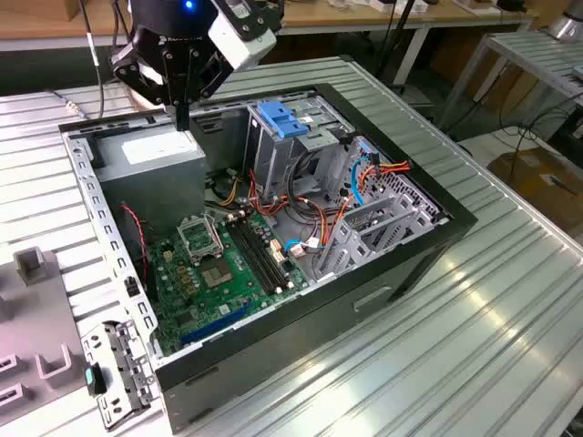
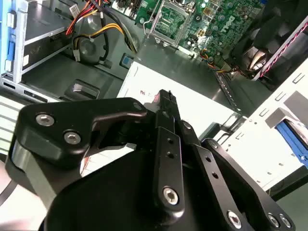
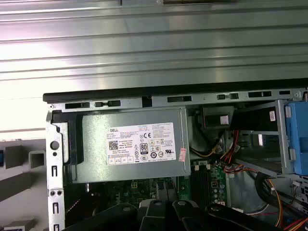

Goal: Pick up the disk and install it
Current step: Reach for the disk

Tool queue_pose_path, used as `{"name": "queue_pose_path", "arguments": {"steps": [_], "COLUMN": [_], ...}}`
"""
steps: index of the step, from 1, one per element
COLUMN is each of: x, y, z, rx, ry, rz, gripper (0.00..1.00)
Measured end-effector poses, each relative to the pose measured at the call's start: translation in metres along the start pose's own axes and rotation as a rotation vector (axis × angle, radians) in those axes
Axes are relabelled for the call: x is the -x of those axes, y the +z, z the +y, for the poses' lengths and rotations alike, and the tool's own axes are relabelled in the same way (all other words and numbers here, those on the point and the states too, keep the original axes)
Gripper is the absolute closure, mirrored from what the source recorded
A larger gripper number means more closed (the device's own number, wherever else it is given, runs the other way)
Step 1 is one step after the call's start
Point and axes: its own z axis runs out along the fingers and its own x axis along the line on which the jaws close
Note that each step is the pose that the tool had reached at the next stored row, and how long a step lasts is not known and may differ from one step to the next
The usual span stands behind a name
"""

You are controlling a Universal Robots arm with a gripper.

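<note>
So the black two-finger gripper (image 1: 182, 116) is seen with its fingers (image 2: 166, 108) pressed together into one thin column. It's closed and nothing is clamped between them. It's hung tip-down just above the big grey metal power supply box (image 1: 150, 159), over the box's white sticker (image 2: 207, 108), and no contact between tip and box can be made out. In the first wrist view the same box (image 3: 130, 144) is seen tucked into a corner of the open black computer case (image 1: 273, 346), right against the case's perforated rear wall. Where the disk lies can't be told from these pictures, tbh. Next to the power supply, towards the exterior view's right, the tall grey metal drive cage (image 1: 273, 150) is stood upright inside the case, topped by a blue plastic handle (image 1: 282, 120). A bundle of orange, red and yellow cables (image 1: 310, 218) is draped around the foot of that cage. Below the power supply in the exterior view, the green motherboard (image 1: 228, 264) is laid flat on the case floor, with its square silver processor socket (image 1: 199, 235) left uncovered. The board (image 2: 192, 19) is also caught in the second wrist view beyond the gripper. The whole case is set on a ribbed silver metal table (image 1: 455, 346). Outside it, at the exterior view's left, some grey block fixtures (image 1: 32, 264) are placed on the tabletop, and a perforated metal bracket with a teal tab (image 1: 114, 364) is lying just beside the case's corner.
</note>
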Motion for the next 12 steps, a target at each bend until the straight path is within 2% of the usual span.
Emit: {"name": "queue_pose_path", "arguments": {"steps": [12], "x": [-0.0035], "y": [0.0000], "z": [-0.0003], "rx": [0.0000], "ry": [0.000], "rz": [0.0002], "gripper": [0.89]}}
